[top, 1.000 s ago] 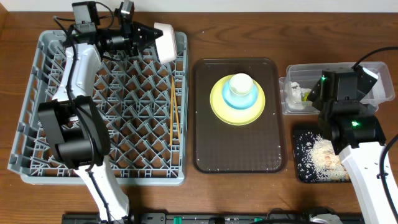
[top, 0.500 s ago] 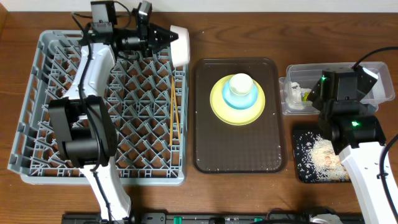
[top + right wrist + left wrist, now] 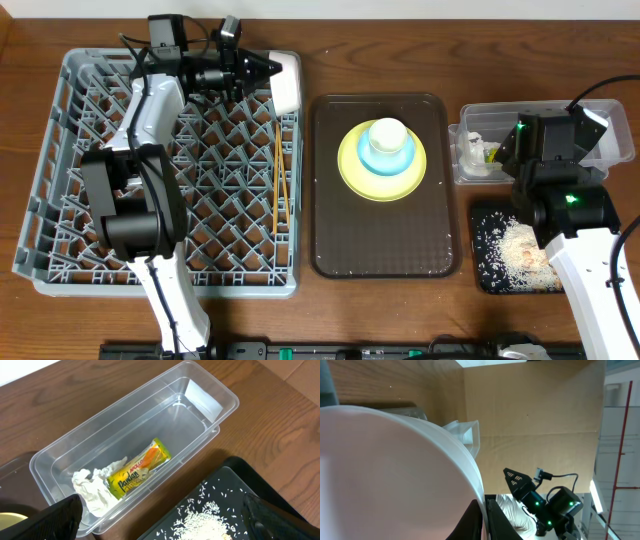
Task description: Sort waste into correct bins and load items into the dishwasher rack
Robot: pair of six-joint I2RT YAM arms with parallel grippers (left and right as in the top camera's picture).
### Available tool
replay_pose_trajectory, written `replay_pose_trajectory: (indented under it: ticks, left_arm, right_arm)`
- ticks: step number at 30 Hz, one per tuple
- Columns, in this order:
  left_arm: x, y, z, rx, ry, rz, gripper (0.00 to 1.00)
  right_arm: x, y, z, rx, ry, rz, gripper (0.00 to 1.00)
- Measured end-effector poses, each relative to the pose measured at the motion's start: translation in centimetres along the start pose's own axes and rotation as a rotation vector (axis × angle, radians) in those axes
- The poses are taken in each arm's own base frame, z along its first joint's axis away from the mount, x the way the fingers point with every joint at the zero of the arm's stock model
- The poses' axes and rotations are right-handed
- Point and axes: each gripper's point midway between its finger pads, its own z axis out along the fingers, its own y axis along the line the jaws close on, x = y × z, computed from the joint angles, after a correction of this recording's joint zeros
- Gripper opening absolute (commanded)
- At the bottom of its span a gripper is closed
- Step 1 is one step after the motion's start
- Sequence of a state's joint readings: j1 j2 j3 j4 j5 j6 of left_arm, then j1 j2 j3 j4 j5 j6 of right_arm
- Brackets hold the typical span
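At the far right corner of the dishwasher rack, the left end effector pinched the white bowl on edge, pegs directly beneath (the right end effector gaped empty, well apart).

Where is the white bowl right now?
Overhead view: the left gripper holds the white bowl over the grey rack, at its far right corner beyond the chopsticks.

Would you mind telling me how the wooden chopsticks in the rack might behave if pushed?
The chopsticks look thin and straight, so probably stiff and very light. Lying loose on the open lattice of the rack, they would likely roll or slip between pegs.
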State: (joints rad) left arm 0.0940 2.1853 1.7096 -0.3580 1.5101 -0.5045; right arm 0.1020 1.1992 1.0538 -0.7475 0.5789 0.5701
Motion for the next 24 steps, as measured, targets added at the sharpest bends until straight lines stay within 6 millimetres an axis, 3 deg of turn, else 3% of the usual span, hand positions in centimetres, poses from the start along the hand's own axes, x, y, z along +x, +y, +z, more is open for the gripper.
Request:
replay_pose_trajectory:
  ticks: [3, 5, 7, 9, 11, 24]
  left_arm:
    - [-0.1, 0.2, -0.3, 0.002, -0.005, -0.006, 0.10]
    - [-0.2, 0.4, -0.5, 0.004, -0.007, -0.010, 0.17]
    - [-0.5, 0.7, -0.9, -0.001, -0.020, -0.013, 0.43]
    - [-0.7, 1.3, -1.3, -0.011, -0.032, -0.025, 0.54]
    - [-1.1, 2.1, -1.9, -0.023, -0.052, -0.031, 0.84]
    - [-3.4, 3.8, -8.4, -0.066, -0.205, -0.080, 0.91]
  right_arm:
    - [0.0, 0.0, 0.0, 0.000, 0.000, 0.000, 0.99]
    - [0.0, 0.0, 0.0, 0.000, 0.000, 0.000, 0.99]
    - [0.0, 0.0, 0.0, 0.000, 0.000, 0.000, 0.99]
    - [0.0, 0.0, 0.0, 0.000, 0.000, 0.000, 0.99]
    - [0.0, 0.0, 0.0, 0.000, 0.000, 0.000, 0.99]
    - [0.0, 0.0, 0.0, 0.000, 0.000, 0.000, 0.99]
